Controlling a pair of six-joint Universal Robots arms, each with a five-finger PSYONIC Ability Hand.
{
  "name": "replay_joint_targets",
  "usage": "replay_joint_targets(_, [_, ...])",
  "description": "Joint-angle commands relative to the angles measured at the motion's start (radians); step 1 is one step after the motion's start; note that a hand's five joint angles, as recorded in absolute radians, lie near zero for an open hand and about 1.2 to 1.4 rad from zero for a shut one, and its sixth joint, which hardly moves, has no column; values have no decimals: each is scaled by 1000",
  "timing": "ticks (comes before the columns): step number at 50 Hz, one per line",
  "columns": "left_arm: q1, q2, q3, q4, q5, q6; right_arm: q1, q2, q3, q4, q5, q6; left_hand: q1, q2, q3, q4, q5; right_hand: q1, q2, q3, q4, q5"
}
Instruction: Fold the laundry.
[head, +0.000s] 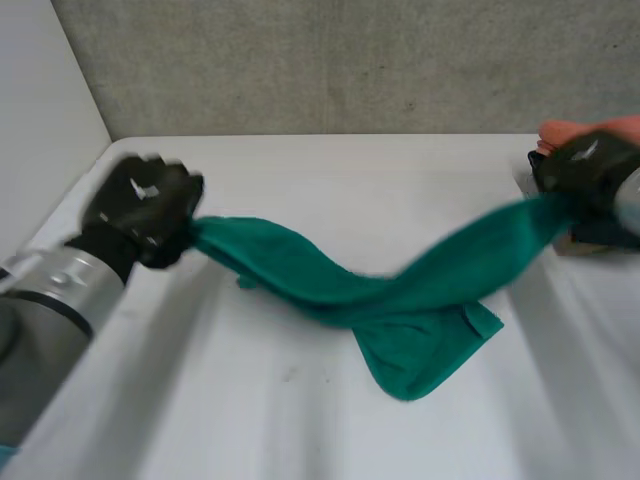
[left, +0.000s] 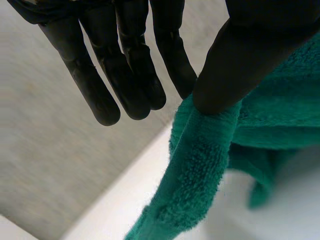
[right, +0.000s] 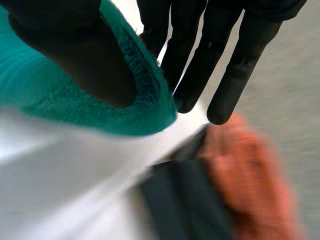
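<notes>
A green towel (head: 330, 275) hangs stretched between the robot's two hands above the white table (head: 250, 420), bunched into a thick rope that sags in the middle. A loose flap droops from the sag towards the tabletop; whether it touches cannot be told. The left hand (head: 145, 205) has one end, its thumb clamped down on the terry cloth (left: 200, 165) while the fingers (left: 125, 75) reach out straight beside it. The right hand (head: 590, 170) pins the other end's edge (right: 50, 100) under its thumb (right: 75, 50), fingers straight behind. Cloth shows past the thumb at both grips. Past the right hand, an orange cloth (head: 585, 128) lies partly hidden, on a dark thing (right: 185, 200) too indistinct to name.
</notes>
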Motion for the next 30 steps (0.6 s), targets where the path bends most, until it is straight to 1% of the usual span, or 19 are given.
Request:
replay_joint_targets(1, [14,239,135,-225,-11,8,-83,-328,-10,95,4,-137,251,199,201,196,252,260,220,205,196,238])
replay_joint_targets(2, [19,259,169,-280,-11,8,-89,-351,-10,98,4,-152,251,199,201,196,252,260,220,205,196,238])
replay_joint_targets(6, [26,264,241,-393,-7,10,-103,-449,-9,112,4,-185,251,199,201,196,252,260,220,205,196,238])
replay_joint_targets(8, [26,253,257,-417,-11,11,-103,-465,1,118,1,-185,251,199,201,196,252,260,220,205,196,238])
replay_joint_targets(12, [37,135,294,-440,-12,17,-91,-427,27,126,2,-188,251,199,201,196,252,260,220,205,196,238])
replay_joint_targets(13, [39,108,300,-438,-14,19,-88,-407,31,126,4,-188,251,199,201,196,252,260,220,205,196,238])
replay_joint_targets(14, [39,83,304,-437,-15,20,-76,-353,40,126,12,-192,251,199,201,196,252,260,220,205,196,238])
replay_joint_targets(17, [42,-52,330,-432,-17,45,-25,-266,39,124,25,-195,251,199,201,196,252,260,220,205,196,238])
replay_joint_targets(18, [43,-137,352,-432,-17,66,13,-208,30,123,41,-197,251,199,201,196,252,260,220,205,196,238])
replay_joint_targets(20, [45,-222,379,-432,-17,89,46,-141,16,114,70,-200,251,199,201,196,252,260,220,205,196,238])
replay_joint_targets(21, [43,-265,396,-432,-18,103,68,-77,-10,109,102,-200,251,199,201,196,252,260,220,205,196,238])
replay_joint_targets(22, [40,-351,439,-429,-23,135,78,-43,-28,108,123,-198,251,199,201,196,252,260,220,205,196,238])
replay_joint_targets(23, [39,-400,473,-426,-27,155,87,-10,-48,102,145,-197,251,199,201,196,252,260,220,205,196,238])
replay_joint_targets(24, [39,-432,500,-423,-32,169,96,59,-88,80,180,-189,251,199,201,196,252,260,220,205,196,238])
replay_joint_targets(25, [40,-503,569,-411,-55,190,99,90,-111,60,193,-186,251,199,201,196,252,260,220,205,196,238])
replay_joint_targets(27, [39,-572,651,-386,-78,217,105,144,-157,2,216,-182,251,199,201,196,252,260,220,205,196,238])
replay_joint_targets(28, [37,-601,697,-368,-89,229,113,185,-209,-83,231,-175,251,199,201,196,252,260,220,205,196,238])
replay_joint_targets(29, [36,-647,791,-318,-102,246,118,202,-237,-136,236,-168,251,199,201,196,252,260,220,205,196,238])
replay_joint_targets(30, [36,-664,839,-285,-106,247,122,218,-264,-193,240,-159,251,199,201,196,252,260,220,205,196,238])
